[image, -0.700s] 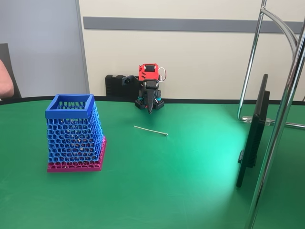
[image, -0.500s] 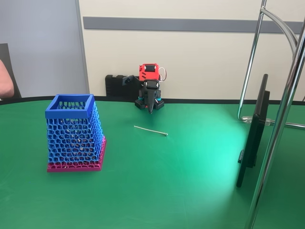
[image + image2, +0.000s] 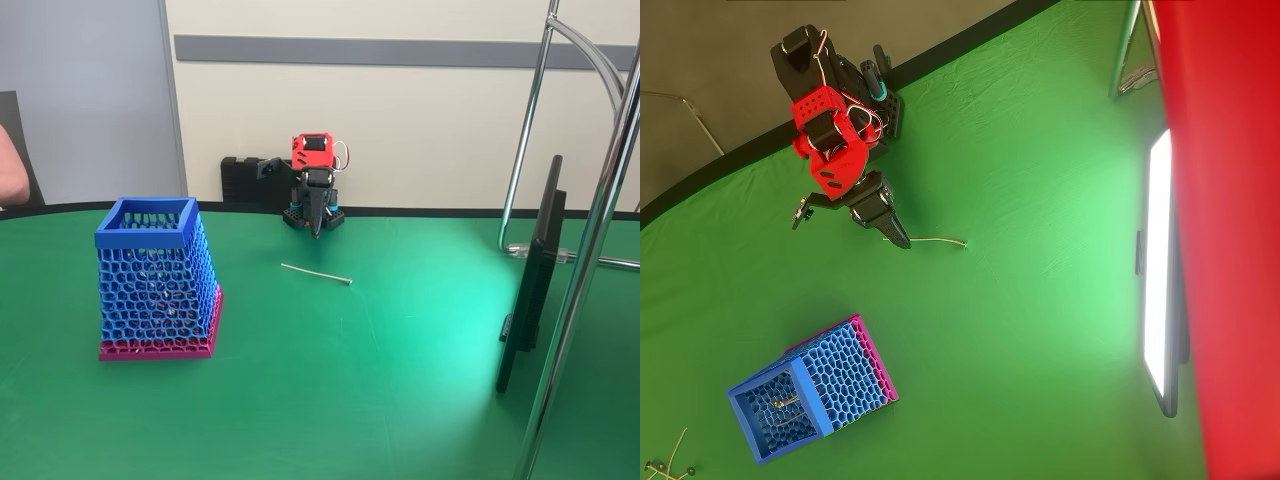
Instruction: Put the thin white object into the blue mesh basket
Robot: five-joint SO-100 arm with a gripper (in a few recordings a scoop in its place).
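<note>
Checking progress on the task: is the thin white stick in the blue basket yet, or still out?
Out. The thin white stick lies flat on the green table, apart from the blue basket.

Fixed view frontal, low; overhead looks down; both share table (image 3: pixel 400 400).

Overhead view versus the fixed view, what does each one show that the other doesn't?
Overhead alone looks down into the blue mesh basket, with small items inside, and shows thin sticks on the table at the picture's lower left corner. The fixed view alone shows the wall behind the arm, the basket's full tapered side with its magenta base, and a person's arm at the left edge. Both show the thin white object lying apart from the basket on the green table, and the end effector pointing down near it.
</note>
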